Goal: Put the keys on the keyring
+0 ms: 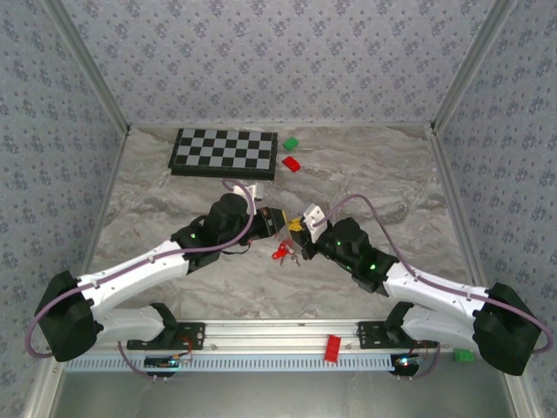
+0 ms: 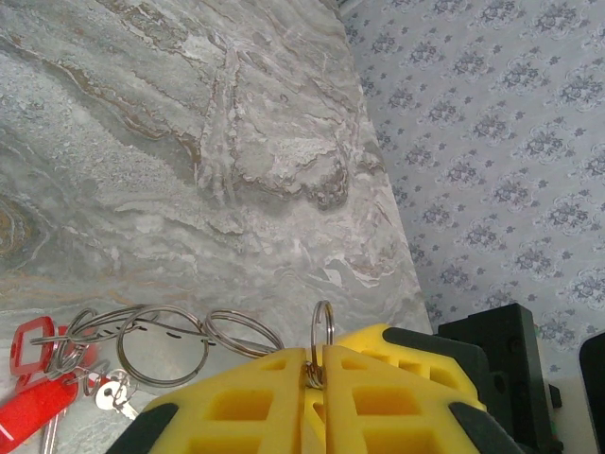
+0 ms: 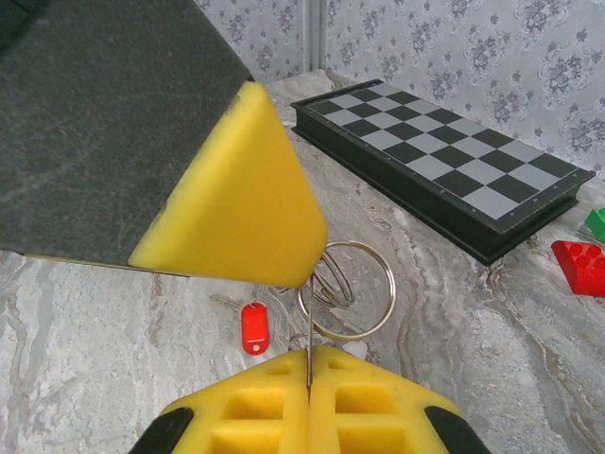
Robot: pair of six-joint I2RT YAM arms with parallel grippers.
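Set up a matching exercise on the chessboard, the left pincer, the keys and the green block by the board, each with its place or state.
Things:
1 chessboard
2 left pincer
3 keys
4 green block by the board

Places or states:
a slightly open around a metal ring
b red-headed, lying in the middle of the table
c far side, left of centre
d just right of the chessboard

Pairs: 1-c, 2-a, 3-b, 4-d

Your left claw and right claw meet tip to tip above the worktop, keyring bridging them, keys just nearside. Chessboard, green block and red block line the far side; bare marble lies open either side.
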